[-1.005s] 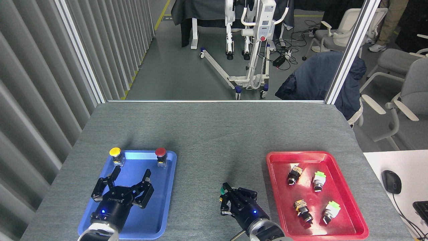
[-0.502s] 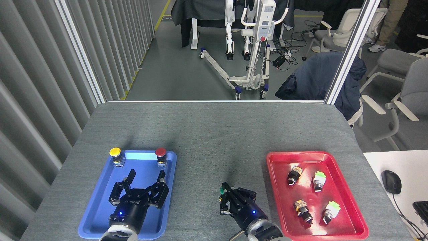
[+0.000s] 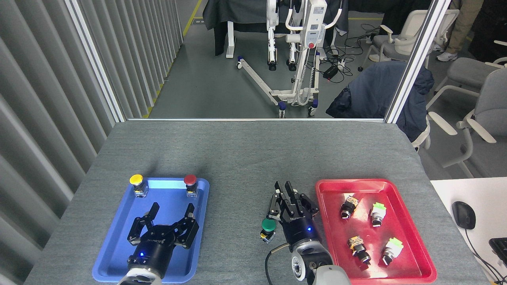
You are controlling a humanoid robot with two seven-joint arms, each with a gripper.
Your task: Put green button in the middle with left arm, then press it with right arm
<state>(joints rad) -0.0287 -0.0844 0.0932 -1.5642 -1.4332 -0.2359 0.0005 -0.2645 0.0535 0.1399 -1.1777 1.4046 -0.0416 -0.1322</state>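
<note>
Grey tabletop (image 3: 245,158): green button (image 3: 268,225) upright mid-table, right gripper (image 3: 286,189) just beside it, fingers together; left gripper (image 3: 171,209) spread over blue tray (image 3: 119,245).

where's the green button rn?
Head view: green button stands on the grey table between the trays, just left of the right gripper.

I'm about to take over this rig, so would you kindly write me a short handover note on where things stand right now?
Left gripper: open, empty, above the blue tray.
Right gripper: fingers close together, holding nothing, beside the green button, not on it.
Green button: upright on the bare grey table between the blue tray and the red tray.
Done: button placed in the middle.
Left: whether it has been pressed cannot be told from this view; confirm, or press with the right arm.
</note>
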